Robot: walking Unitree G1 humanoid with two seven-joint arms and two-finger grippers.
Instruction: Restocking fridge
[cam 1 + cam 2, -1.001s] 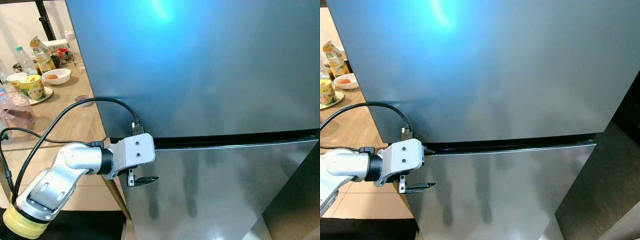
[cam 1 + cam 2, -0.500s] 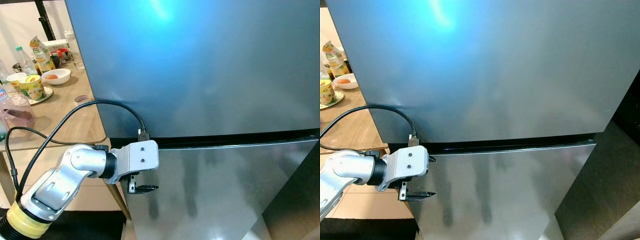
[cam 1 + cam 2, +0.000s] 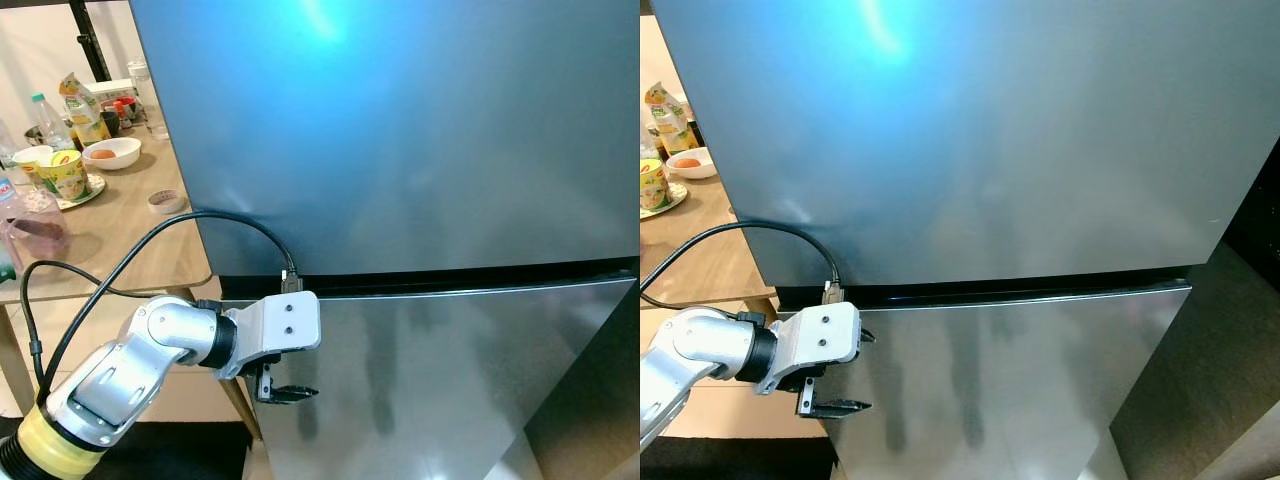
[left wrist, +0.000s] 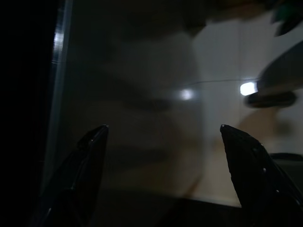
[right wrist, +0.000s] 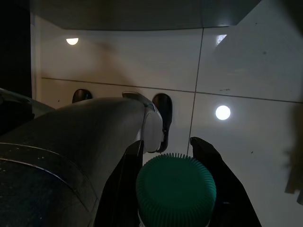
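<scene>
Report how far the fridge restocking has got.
Done: the right end effector grips a green-capped bottle. In hand: the open left end effector sits at the left edge of the lower door. Left: both fridge doors are shut, so opening and stocking remain.

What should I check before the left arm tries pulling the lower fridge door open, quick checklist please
1. Both fridge doors shut: ok; the upper door and lower door meet at the dark seam.
2. Left tool at the lower door's left edge: ok, just below the seam.
3. Left tool open: ok; the wrist view shows its fingers spread in front of the door face.
4. Fingers hooked behind the door edge: cannot tell.
5. Right tool carrying stock: ok, shut on a green-capped bottle.
6. Table beside the fridge clear of the door swing: cannot tell.
</scene>
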